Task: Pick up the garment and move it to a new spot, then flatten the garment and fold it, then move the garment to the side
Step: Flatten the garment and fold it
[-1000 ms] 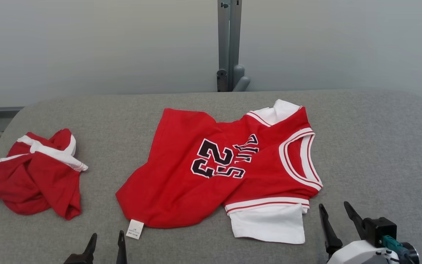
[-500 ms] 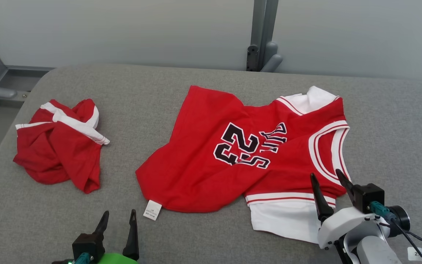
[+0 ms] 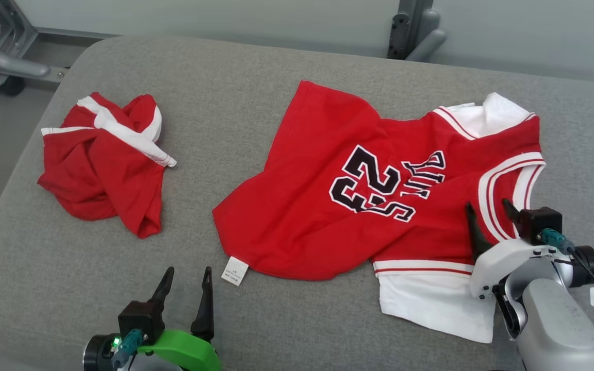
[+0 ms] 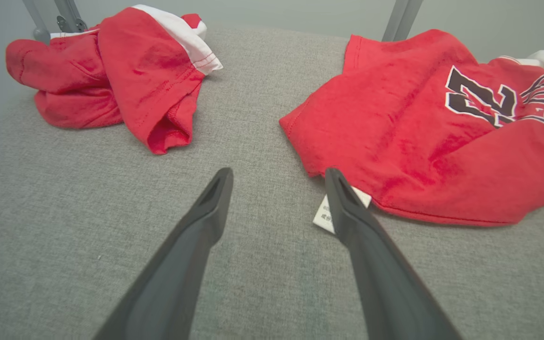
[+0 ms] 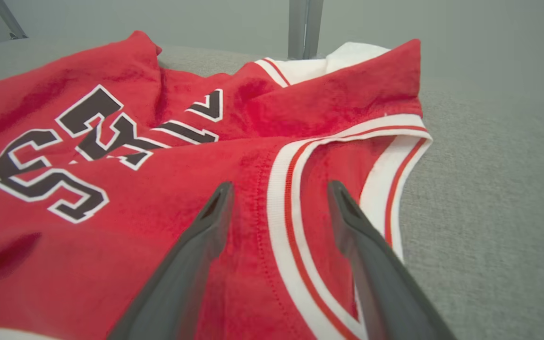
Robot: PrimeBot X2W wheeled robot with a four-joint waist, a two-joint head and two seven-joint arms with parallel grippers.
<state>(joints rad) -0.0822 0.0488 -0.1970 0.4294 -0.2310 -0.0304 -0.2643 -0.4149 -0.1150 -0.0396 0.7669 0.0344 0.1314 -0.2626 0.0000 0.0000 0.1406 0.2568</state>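
A red jersey (image 3: 338, 206) with black "23" lettering and white sleeves lies spread but rumpled on the grey table, collar toward the right. It also shows in the left wrist view as the jersey (image 4: 423, 141) and in the right wrist view as the jersey (image 5: 158, 165). My right gripper (image 3: 488, 214) hovers open over the jersey's white-trimmed collar (image 5: 295, 189), its two fingers straddling the trim. My left gripper (image 3: 187, 275) stands open near the front edge, just left of the jersey's white label (image 3: 235, 271), holding nothing.
A second crumpled red-and-white garment (image 3: 103, 159) lies at the table's left. The grey padded table (image 3: 256, 103) has a rounded far-left corner. A grey metal post (image 3: 413, 31) stands behind the table; a metal frame (image 3: 3, 56) sits at the far left.
The head camera has tilted down and shifted, so the whole scene slid. My right gripper has advanced over the jersey's collar; my left gripper has barely moved beside the label.
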